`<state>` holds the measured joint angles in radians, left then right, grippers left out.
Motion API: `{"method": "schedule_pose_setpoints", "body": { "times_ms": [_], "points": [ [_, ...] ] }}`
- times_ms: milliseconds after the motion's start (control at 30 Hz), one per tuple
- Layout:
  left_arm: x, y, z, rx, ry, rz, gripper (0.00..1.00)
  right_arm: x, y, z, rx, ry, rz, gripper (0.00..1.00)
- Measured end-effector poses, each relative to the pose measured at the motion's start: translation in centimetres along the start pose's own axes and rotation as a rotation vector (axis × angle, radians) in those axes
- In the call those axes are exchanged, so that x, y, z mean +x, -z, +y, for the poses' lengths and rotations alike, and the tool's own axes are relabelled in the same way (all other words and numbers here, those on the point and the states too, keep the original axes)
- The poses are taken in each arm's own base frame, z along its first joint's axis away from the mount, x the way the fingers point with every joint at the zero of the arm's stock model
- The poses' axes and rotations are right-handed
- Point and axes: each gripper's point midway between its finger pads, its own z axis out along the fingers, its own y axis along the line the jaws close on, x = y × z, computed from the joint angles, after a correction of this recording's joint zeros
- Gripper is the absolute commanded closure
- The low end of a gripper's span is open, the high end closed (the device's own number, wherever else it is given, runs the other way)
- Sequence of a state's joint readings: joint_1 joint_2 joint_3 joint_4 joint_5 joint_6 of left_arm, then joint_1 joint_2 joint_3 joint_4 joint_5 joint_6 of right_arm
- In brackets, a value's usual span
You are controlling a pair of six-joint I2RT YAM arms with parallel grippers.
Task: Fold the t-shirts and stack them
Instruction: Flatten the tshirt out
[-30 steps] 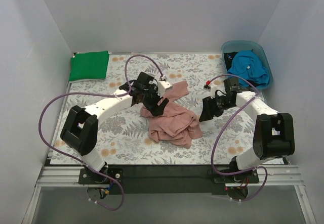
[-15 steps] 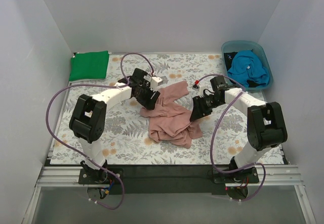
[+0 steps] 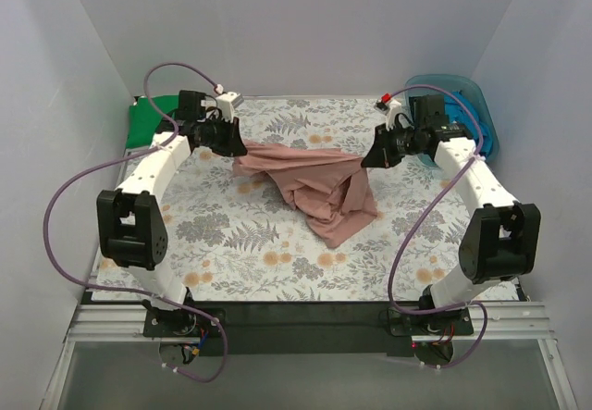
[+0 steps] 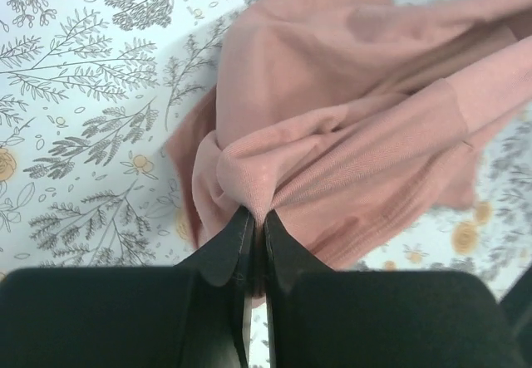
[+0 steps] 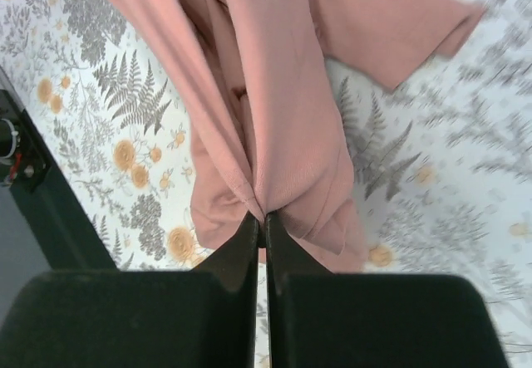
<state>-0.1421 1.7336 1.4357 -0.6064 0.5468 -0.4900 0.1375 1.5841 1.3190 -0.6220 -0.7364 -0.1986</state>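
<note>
Since a second ago both arms have swung apart toward the far side of the desk, lifting the pink t-shirt out of its heap. Its loose bulk droops nearest, touching the desk. Farther back, its top edge runs left-right between the left hand and right hand, each clamped on an end. Beyond lie the green t-shirt and blue t-shirt.

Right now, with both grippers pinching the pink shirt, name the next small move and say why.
Probably draw the left gripper and right gripper a little farther apart. Both are shut on the pink t-shirt, one at each end of its top edge, yet the cloth between them sags and the body hangs bunched onto the floral table covering. It needs spreading before folding.
</note>
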Motion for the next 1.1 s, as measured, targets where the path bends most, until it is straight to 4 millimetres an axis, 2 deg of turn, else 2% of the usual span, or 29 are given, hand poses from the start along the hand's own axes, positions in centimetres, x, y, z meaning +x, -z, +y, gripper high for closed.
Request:
{"method": "schedule_pose_setpoints", "body": {
  "times_ms": [67,167,300,367,467,500,567,600,633,700,733,867,967,1100],
  "points": [
    [-0.7,1.6,-0.6,0.021,0.012,-0.029,1.00,-1.9,1.0,0.5,0.009,0.060,-0.039,0.99],
    [-0.9,3.5,-1.6,0.053,0.029,-0.054,1.00,-3.2,2.4,1.7,0.013,0.125,-0.070,0.99],
    [0.9,4.3,-2.3,0.091,0.066,-0.036,1.00,-3.9,3.7,4.3,-0.032,0.185,-0.093,0.99],
    [1.9,4.4,-2.0,0.107,0.103,-0.015,1.00,-3.6,3.4,6.3,-0.082,0.216,-0.088,0.99],
    [2.7,4.2,-0.1,0.127,0.169,0.019,1.00,-0.7,1.4,10.4,-0.205,0.264,-0.022,0.99],
    [2.9,3.9,1.0,0.130,0.190,0.031,0.97,0.7,0.5,11.9,-0.253,0.279,0.017,0.75],
    [3.5,3.3,2.9,0.147,0.224,0.050,0.85,3.7,-1.5,14.4,-0.337,0.306,0.110,0.44],
    [4.2,3.0,4.1,0.145,0.236,0.062,0.75,4.9,-2.2,15.2,-0.367,0.316,0.152,0.39],
    [5.1,2.9,5.3,0.151,0.256,0.076,0.71,6.1,-2.9,15.9,-0.396,0.328,0.195,0.36],
    [6.6,3.1,6.9,0.151,0.292,0.096,0.61,7.6,-3.7,15.8,-0.411,0.330,0.253,0.30],
    [7.2,3.4,7.6,0.148,0.313,0.103,0.50,8.0,-3.8,14.9,-0.394,0.317,0.267,0.29],
    [7.6,5.1,9.3,0.117,0.324,0.086,0.37,7.8,-3.4,10.6,-0.260,0.279,0.265,0.30],
    [7.4,5.7,8.5,0.111,0.290,0.069,0.37,8.3,-3.9,8.7,-0.180,0.294,0.277,0.32],
    [8.3,6.7,5.5,0.123,0.262,0.068,0.36,10.1,-5.5,9.7,-0.173,0.351,0.336,0.32]
  ]
}}
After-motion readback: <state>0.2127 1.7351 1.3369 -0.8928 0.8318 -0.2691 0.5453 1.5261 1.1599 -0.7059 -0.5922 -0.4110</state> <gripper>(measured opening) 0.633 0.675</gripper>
